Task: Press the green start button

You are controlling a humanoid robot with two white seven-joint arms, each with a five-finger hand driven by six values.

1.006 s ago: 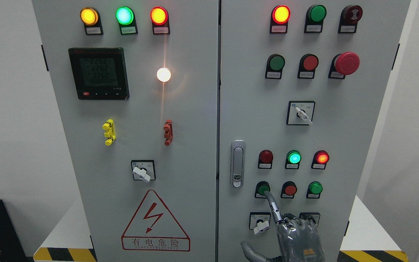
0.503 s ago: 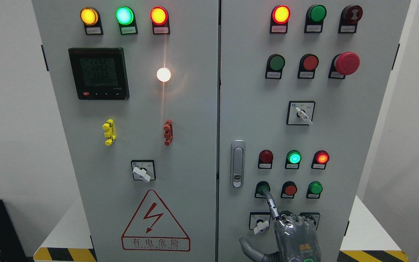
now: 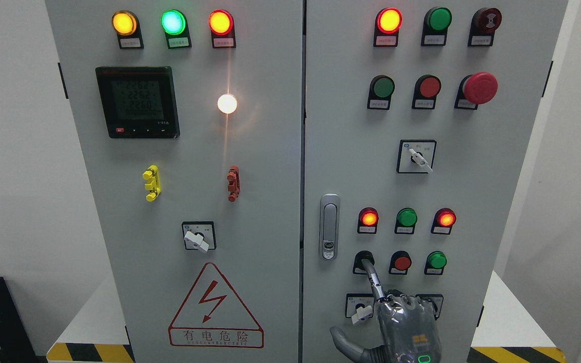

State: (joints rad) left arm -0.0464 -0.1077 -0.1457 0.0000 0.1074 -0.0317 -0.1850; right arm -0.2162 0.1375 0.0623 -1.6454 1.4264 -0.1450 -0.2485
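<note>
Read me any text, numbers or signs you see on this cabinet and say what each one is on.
"有电危险": red triangular warning sign with a lightning bolt, on the left door.
"2260": bottom row of the digital meter; the rows above are too blurred to read with certainty.
Small line under the warning characters: too small to read.
Label plates such as the one under the top red lamp: too small to read.

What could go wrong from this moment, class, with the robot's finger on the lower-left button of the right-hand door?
1. The right hand has one extended finger covering the green start button; a sideways slip could strike the red button beside it.
2. The white selector switch sits just left of the knuckles, so a careless withdrawal might knock it.
3. The button is hidden under the fingertip, so a full press cannot be confirmed by sight.
</note>
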